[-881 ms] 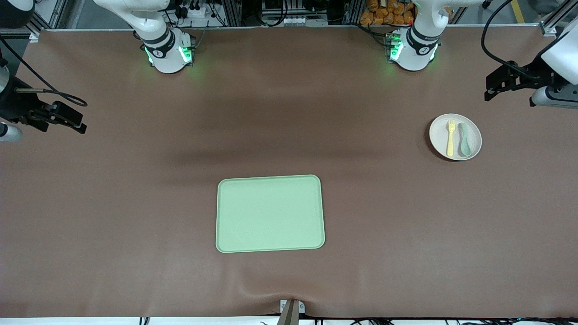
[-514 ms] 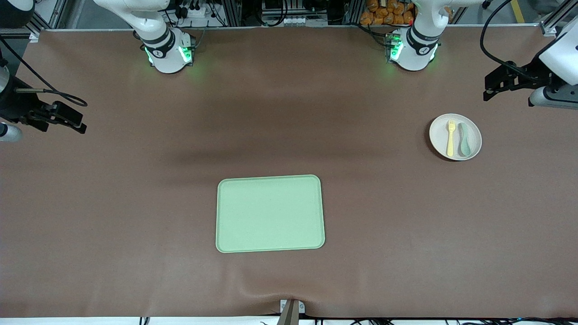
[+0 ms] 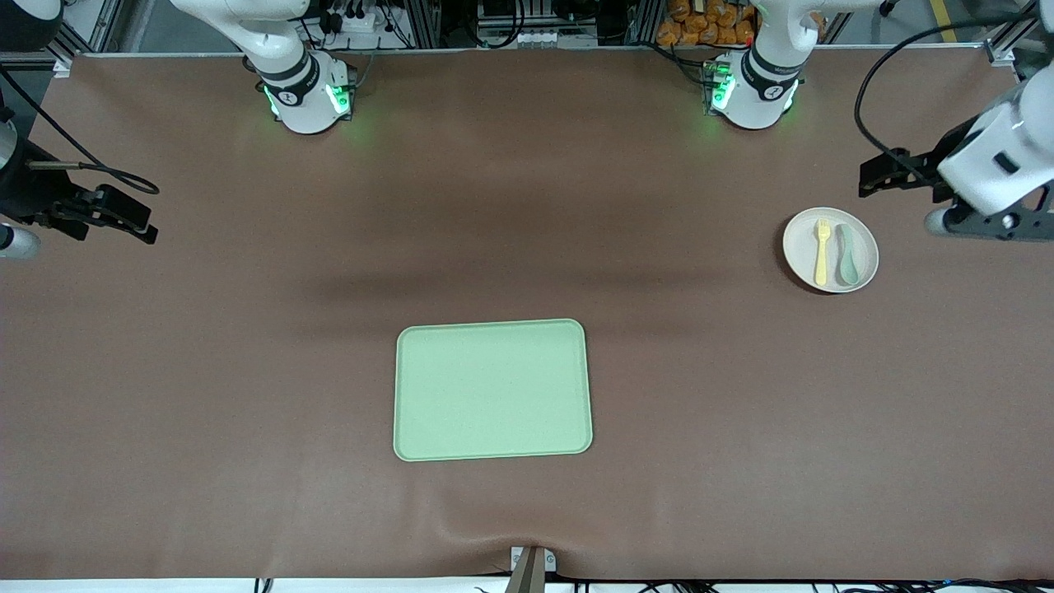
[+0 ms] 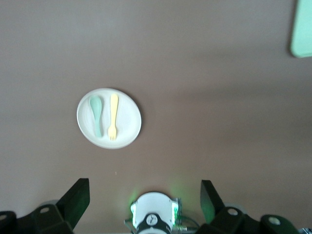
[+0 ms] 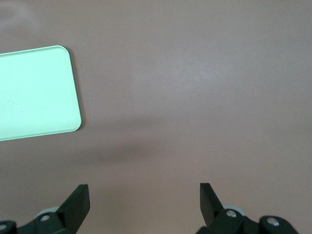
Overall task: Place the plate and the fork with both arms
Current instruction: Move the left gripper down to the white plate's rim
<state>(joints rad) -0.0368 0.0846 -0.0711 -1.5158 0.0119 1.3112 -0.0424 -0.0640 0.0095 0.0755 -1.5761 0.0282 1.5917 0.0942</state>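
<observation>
The off-white plate [image 3: 830, 276] lies on the table toward the left arm's end. The pale-yellow fork [image 3: 821, 252] lies on it beside a grey-green spoon [image 3: 846, 255], tines pointing away from the front camera. My left gripper [image 3: 896, 175] hangs open and empty high in the air near the plate. In the left wrist view [image 4: 145, 184] the plate [image 4: 127, 117] and fork [image 4: 113, 116] show well clear of the fingers. My right gripper [image 3: 105, 216] waits open and empty high over the right arm's end, also seen in the right wrist view [image 5: 144, 186].
A light-green rectangular tray [image 3: 492, 389] lies mid-table, nearer to the front camera than the plate. It shows in the right wrist view [image 5: 34, 92], and a corner shows in the left wrist view [image 4: 303, 29]. The two green-lit bases [image 3: 306, 95] [image 3: 753, 91] stand along the table's farthest edge.
The left arm has swung, and its gripper has shifted toward the table's middle and closer to the plate. The right arm, plate, fork and tray have not moved.
</observation>
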